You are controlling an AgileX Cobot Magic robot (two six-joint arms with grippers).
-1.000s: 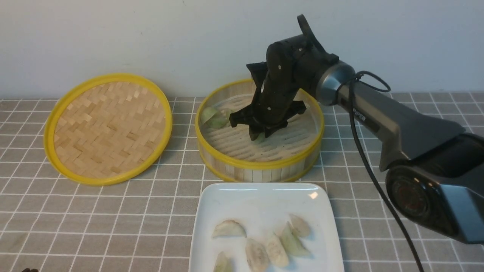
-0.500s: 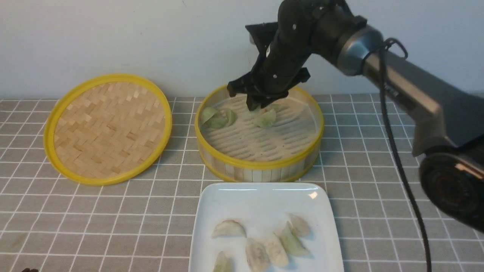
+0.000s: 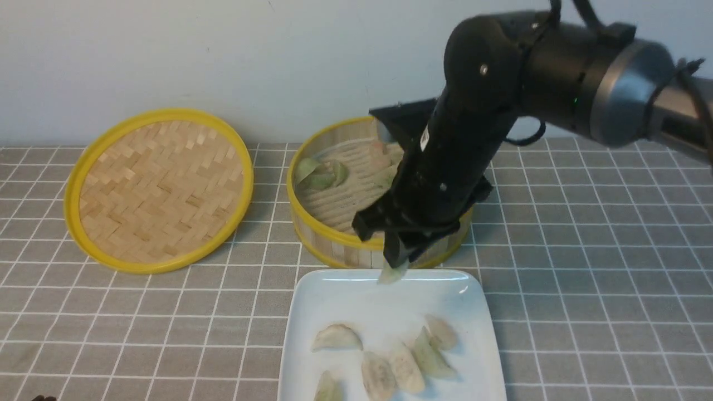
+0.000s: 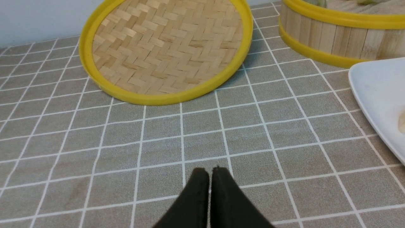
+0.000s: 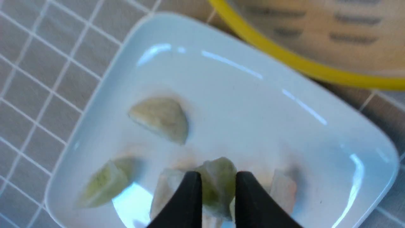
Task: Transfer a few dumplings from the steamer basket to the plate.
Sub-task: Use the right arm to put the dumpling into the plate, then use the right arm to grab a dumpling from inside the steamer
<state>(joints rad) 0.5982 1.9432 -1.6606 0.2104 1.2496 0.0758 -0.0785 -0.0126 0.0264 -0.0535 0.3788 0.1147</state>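
Note:
My right gripper hangs over the far edge of the white plate, shut on a pale green dumpling. In the right wrist view that dumpling is pinched between the two black fingers of the right gripper, above the plate. Several dumplings lie on the plate's near half. A few green dumplings remain at the far left of the steamer basket, which my right arm partly hides. In the left wrist view my left gripper is shut and empty over the tablecloth.
The woven yellow-rimmed lid leans against the wall to the left of the basket. A pale wall runs close behind the basket and the lid. The left wrist view shows the lid, the basket's wall and a corner of the plate.
My right gripper rose out of the basket with a green dumpling and swung toward me, and now stands over the plate's far edge. The left gripper's earlier state is not shown.

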